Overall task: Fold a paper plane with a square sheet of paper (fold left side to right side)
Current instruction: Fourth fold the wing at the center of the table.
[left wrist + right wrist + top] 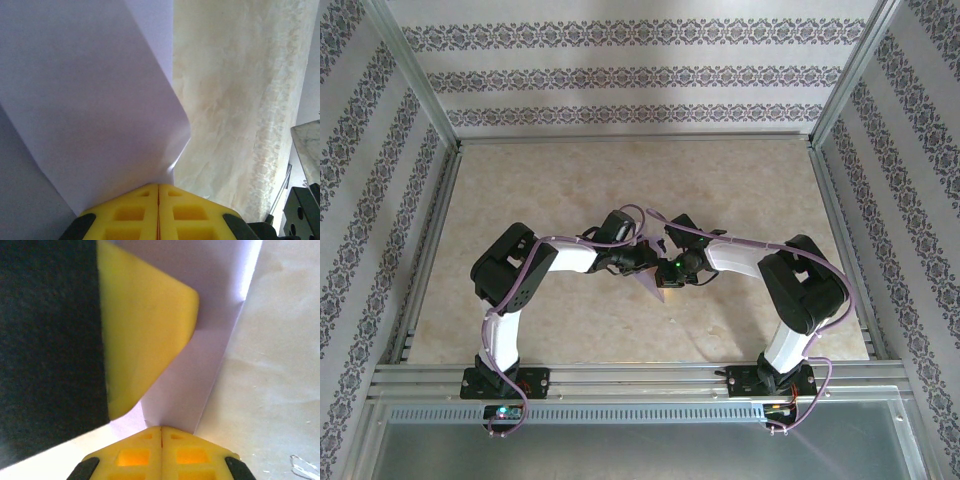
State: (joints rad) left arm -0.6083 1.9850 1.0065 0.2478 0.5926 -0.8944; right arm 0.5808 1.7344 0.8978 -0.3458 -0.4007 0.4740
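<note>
The lavender paper (654, 286) is partly folded and shows from above as a small pointed wedge between the two grippers at the table's middle. My left gripper (642, 258) reaches it from the left, my right gripper (672, 268) from the right, nearly touching. In the left wrist view the yellow fingertips (158, 186) are pressed together on a corner of the paper (90, 100), which spreads up and left with a curled edge. The right gripper (161, 428) is shut on a folded strip of the paper (200, 375). The left gripper's yellow finger (142, 325) stands just above it.
The beige marbled table (620, 180) is bounded by aluminium rails (430, 240) at the sides and patterned walls behind. A black part of the right arm (302, 210) shows at the lower right of the left wrist view.
</note>
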